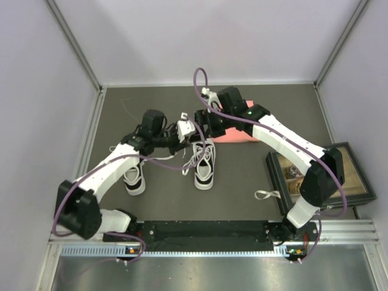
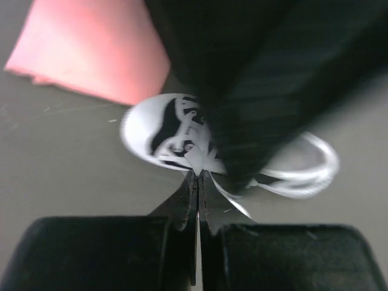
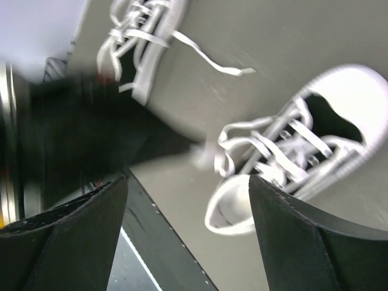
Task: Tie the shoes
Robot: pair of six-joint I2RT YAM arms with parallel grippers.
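Grey tabletop (image 1: 242, 182), white walls around. Step in hand, I'd say: working the laces (image 3: 260, 142) of the middle shoe (image 1: 204, 167), centre of the top view. They lie loose and no knot shows. My left fingers (image 2: 197, 179) are clenched tight with a white strand right at the tips; can't tell if it's pinched. My right fingers (image 3: 187, 182) are released wide and empty above the same shoe. Next probably calls for the right to catch a free lace and cross it. The second shoe (image 1: 134, 180) sits lower left, partly under my left arm, its lace trailing. Pink pad (image 1: 239, 136) just behind, framed box (image 1: 364, 185) far right. The arms crowd each other.
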